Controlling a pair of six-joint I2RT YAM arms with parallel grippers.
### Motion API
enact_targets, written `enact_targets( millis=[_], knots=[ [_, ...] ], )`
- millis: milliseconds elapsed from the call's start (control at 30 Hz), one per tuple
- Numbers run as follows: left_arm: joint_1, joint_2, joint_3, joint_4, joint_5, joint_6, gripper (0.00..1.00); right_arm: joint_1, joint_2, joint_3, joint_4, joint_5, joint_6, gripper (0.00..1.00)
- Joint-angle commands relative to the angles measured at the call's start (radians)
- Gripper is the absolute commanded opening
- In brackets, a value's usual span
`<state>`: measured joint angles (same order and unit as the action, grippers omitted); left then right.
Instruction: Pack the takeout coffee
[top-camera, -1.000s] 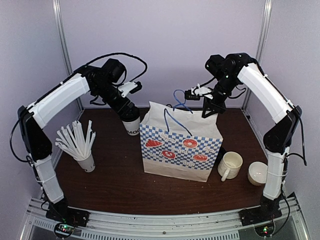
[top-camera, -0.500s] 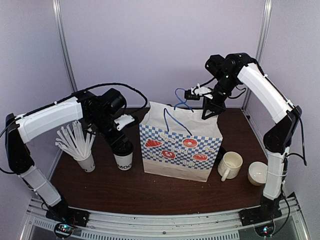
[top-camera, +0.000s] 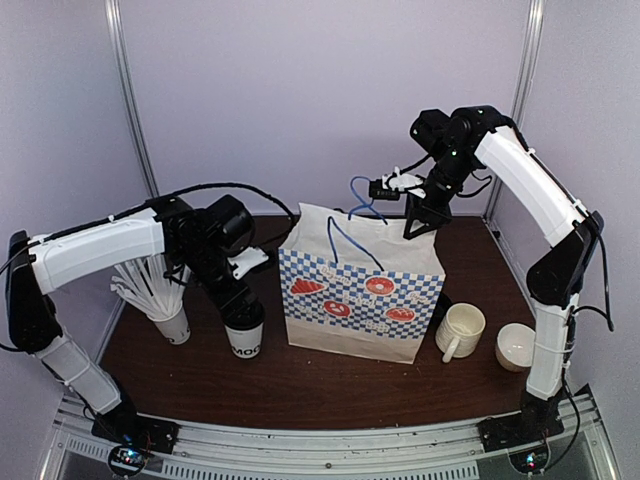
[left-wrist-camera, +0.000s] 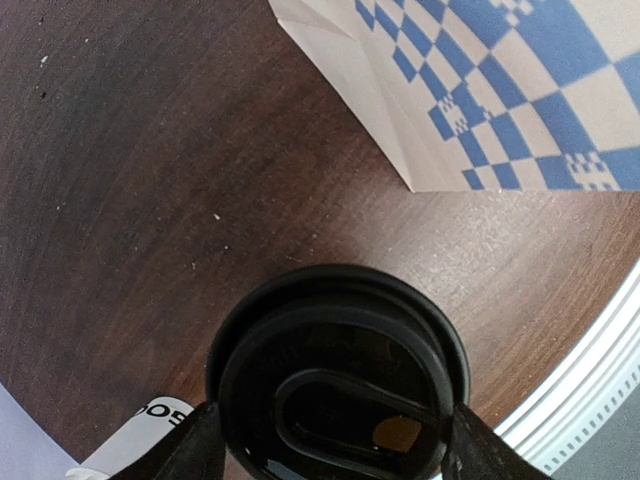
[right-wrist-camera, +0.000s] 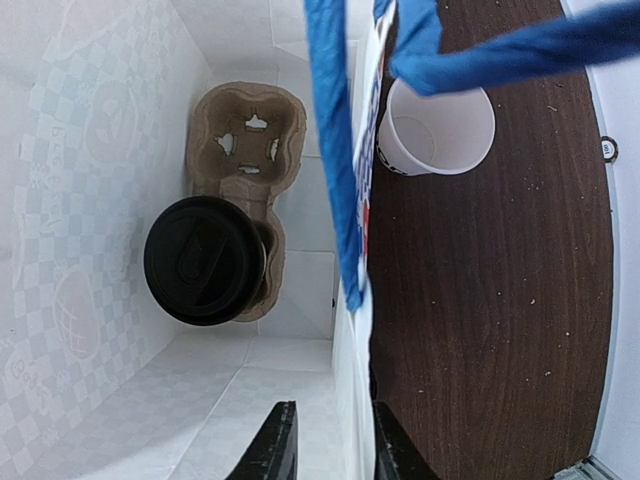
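Note:
A white "MOO" coffee cup (top-camera: 244, 338) with a black lid (left-wrist-camera: 338, 372) stands upright at table level, left of the blue-checked paper bag (top-camera: 362, 292). My left gripper (top-camera: 238, 308) is around its top from above, with the fingers (left-wrist-camera: 196, 450) at both sides of the lid. My right gripper (top-camera: 417, 222) is part open around the bag's rear rim (right-wrist-camera: 352, 390), and the bag stands open. Inside the bag a cardboard carrier (right-wrist-camera: 246, 148) holds a second black-lidded cup (right-wrist-camera: 205, 260); its other socket is empty.
A white cup of straws (top-camera: 172, 322) stands just left of the held cup. A cream mug (top-camera: 460, 330) and a small white cup (top-camera: 516, 346) stand right of the bag. The bag's blue handles (right-wrist-camera: 336, 150) hang over its opening. The table's front rail (left-wrist-camera: 600, 380) is near.
My left arm has carried the MOO cup from up beside the bag's rear left corner forward and down to the table, left of the bag. The right arm has not moved.

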<state>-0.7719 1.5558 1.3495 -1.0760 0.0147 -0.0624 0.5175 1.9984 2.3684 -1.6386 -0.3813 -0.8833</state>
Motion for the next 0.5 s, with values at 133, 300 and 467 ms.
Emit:
enact_targets(
  millis=[133, 300, 467],
  knots=[
    [-0.014, -0.042, -0.017, -0.06, 0.045, -0.021, 0.8, 0.007, 0.016, -0.004, -0.042, -0.017, 0.008, 0.27],
    [-0.022, -0.041, -0.034, -0.073, 0.048, -0.024, 0.83, 0.007, 0.014, -0.009, -0.042, -0.023, 0.01, 0.27],
    [-0.028, -0.044, -0.037, -0.085, 0.035, -0.019, 0.97, 0.008, 0.014, -0.016, -0.043, -0.032, 0.008, 0.27]
  ],
)
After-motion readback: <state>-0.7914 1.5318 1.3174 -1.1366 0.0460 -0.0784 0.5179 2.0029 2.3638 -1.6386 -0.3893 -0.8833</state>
